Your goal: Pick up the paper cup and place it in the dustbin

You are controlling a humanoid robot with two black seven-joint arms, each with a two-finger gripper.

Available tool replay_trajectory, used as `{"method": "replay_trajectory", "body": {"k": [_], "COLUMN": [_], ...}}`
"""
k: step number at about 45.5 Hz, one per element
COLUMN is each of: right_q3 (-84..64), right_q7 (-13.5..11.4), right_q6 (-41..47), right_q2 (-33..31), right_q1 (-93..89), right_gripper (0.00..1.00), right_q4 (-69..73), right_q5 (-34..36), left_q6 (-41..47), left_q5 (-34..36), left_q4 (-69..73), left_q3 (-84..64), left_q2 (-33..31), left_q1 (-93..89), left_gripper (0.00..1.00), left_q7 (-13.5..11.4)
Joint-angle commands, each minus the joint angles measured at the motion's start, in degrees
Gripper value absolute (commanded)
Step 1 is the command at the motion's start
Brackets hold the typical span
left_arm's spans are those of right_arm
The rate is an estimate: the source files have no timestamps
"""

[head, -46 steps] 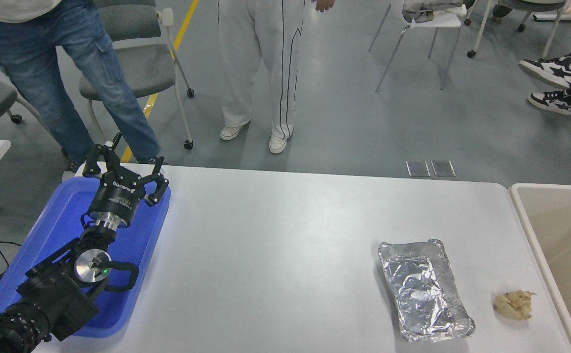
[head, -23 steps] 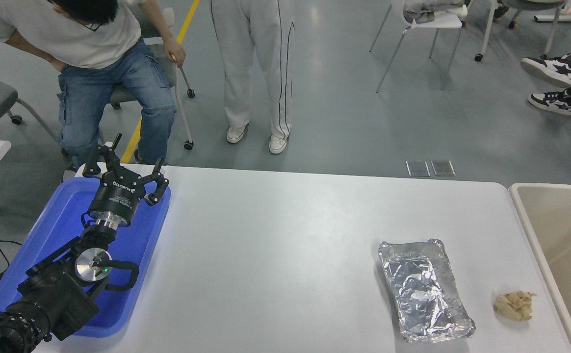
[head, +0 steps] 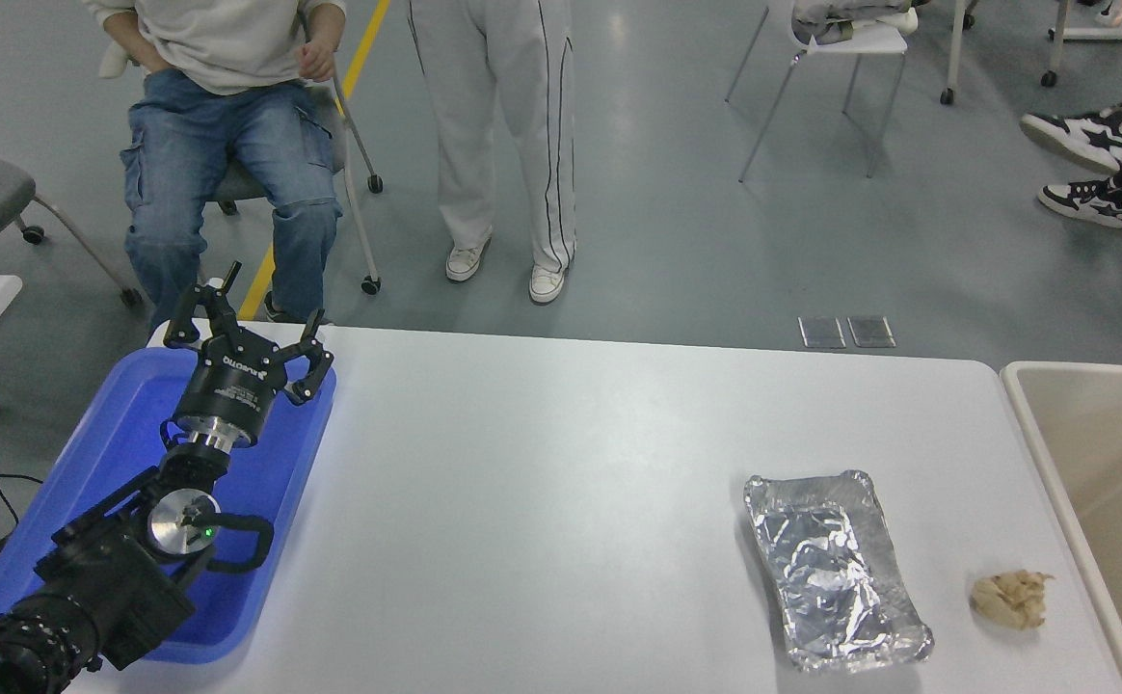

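On the table (head: 561, 463) — one foil tray (head: 836, 569), one paper wad (head: 1009, 599), one left tool (head: 245, 333) spread over one blue tray (head: 118, 434).

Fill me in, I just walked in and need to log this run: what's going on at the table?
Nothing is being handled right now. The left end effector is parked open over the blue tray at the table's left; the right arm is out of view. A foil tray and a crumpled paper wad lie on the white table, near the beige dustbin at its right edge. No paper cup is visible. One person sits and another stands beyond the table.
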Motion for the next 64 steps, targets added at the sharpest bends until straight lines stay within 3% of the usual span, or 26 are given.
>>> {"method": "replay_trajectory", "body": {"k": [1, 7, 22, 36, 44, 53, 64], "right_q3": [12.73, 21.78, 38.66, 47.63, 47.90, 47.73, 47.81], "right_q7": [0.00, 0.00, 0.00, 0.00, 0.00, -0.09, -0.09], "right_q6": [-7.38, -11.95, -20.38, -38.93, -40.08, -40.08, -40.17], "right_q2": [-0.69, -0.16, 10.82, 14.61, 17.77, 20.67, 21.02], "right_q1": [-16.30, -26.40, -48.65, -59.73, -62.37, -65.79, -66.41], "right_gripper": [0.00, 0.00, 0.00, 0.00, 0.00, 0.00, 0.00], "right_q4": [-6.34, -10.21, -28.93, -32.80, -37.63, -43.79, -44.14], "right_q5": [0.17, 0.17, 0.26, 0.26, 0.52, 10.18, 11.07], "left_q6": [0.00, 0.00, 0.00, 0.00, 0.00, 0.00, 0.00], "left_q5": [0.00, 0.00, 0.00, 0.00, 0.00, 0.00, 0.00], "left_q4": [0.00, 0.00, 0.00, 0.00, 0.00, 0.00, 0.00], "left_q3": [0.00, 0.00, 0.00, 0.00, 0.00, 0.00, 0.00], "left_q2": [0.00, 0.00, 0.00, 0.00, 0.00, 0.00, 0.00], "left_q1": [0.00, 0.00, 0.00, 0.00, 0.00, 0.00, 0.00], "left_gripper": [1.00, 1.00, 1.00, 1.00, 1.00, 1.00, 1.00], "left_q7": [0.00, 0.00, 0.00, 0.00, 0.00, 0.00, 0.00]}}
